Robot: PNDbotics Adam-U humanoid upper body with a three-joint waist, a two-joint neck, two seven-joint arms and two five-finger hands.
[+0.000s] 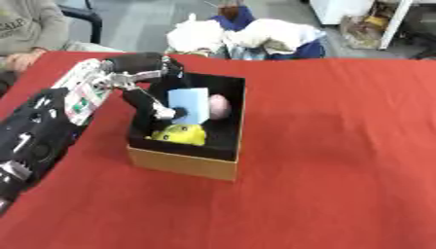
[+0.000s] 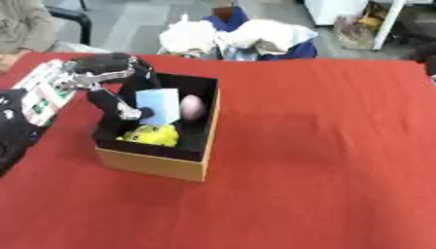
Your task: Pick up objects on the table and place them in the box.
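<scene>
A box (image 1: 183,164) with tan outer walls and a black inside stands on the red table, left of middle. My left hand (image 1: 152,106) reaches down into it from the left, its fingers curled round a light blue block (image 1: 190,105) held upright inside the box. A pale pink rounded thing (image 1: 220,106) lies just right of the block. Below the block, at the box's near end, lies a yellow object (image 1: 181,134). A bit of my right hand shows at the right edge of the right eye's view.
The red table (image 1: 340,155) stretches wide to the right and front of the box. A pile of white and blue cloth (image 1: 247,36) lies beyond the far edge. A person sits at the far left corner, with a hand (image 1: 21,59) resting on the table.
</scene>
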